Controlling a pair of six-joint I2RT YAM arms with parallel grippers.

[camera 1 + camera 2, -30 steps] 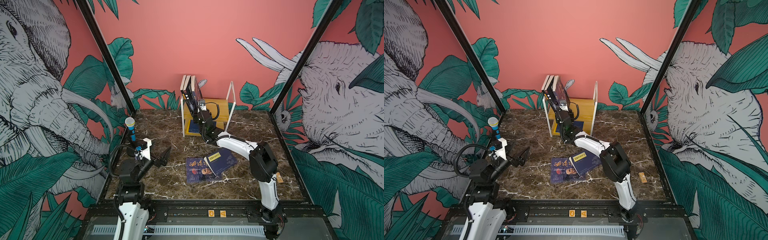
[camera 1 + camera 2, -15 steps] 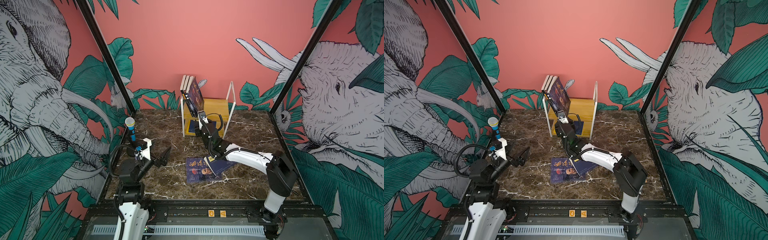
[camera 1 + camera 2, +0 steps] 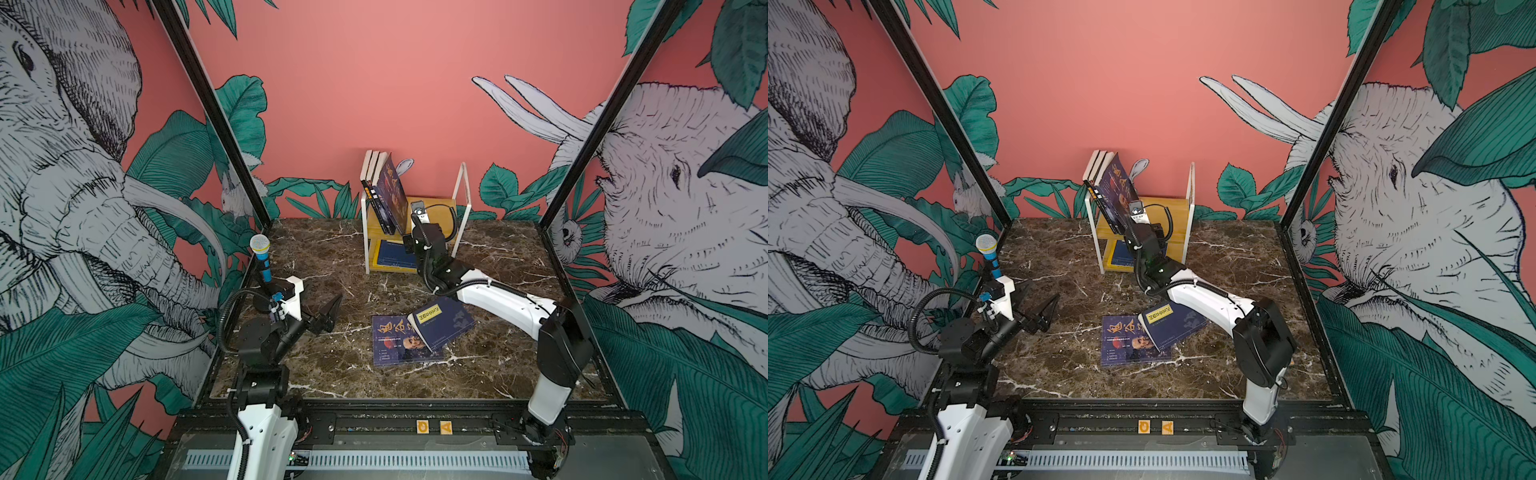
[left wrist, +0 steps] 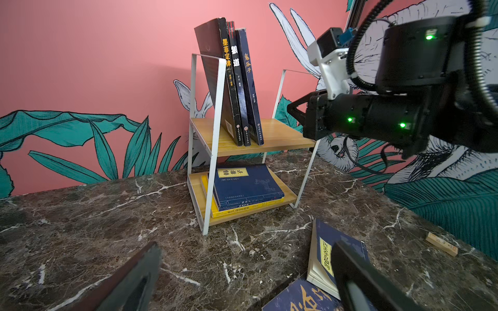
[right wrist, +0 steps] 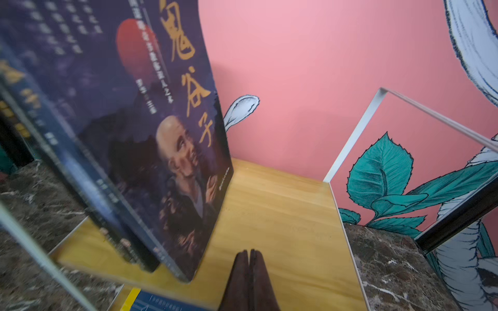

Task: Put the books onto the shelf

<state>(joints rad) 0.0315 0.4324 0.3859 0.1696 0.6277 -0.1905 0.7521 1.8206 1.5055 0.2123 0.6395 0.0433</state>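
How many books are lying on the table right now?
2: a navy portrait book flat on the table, and a navy yellow-label book lying partly on top of it. No others show.

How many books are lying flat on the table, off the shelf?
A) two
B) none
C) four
A: a portrait book and a labelled book that partly overlaps it lie on the table, in front of the shelf.
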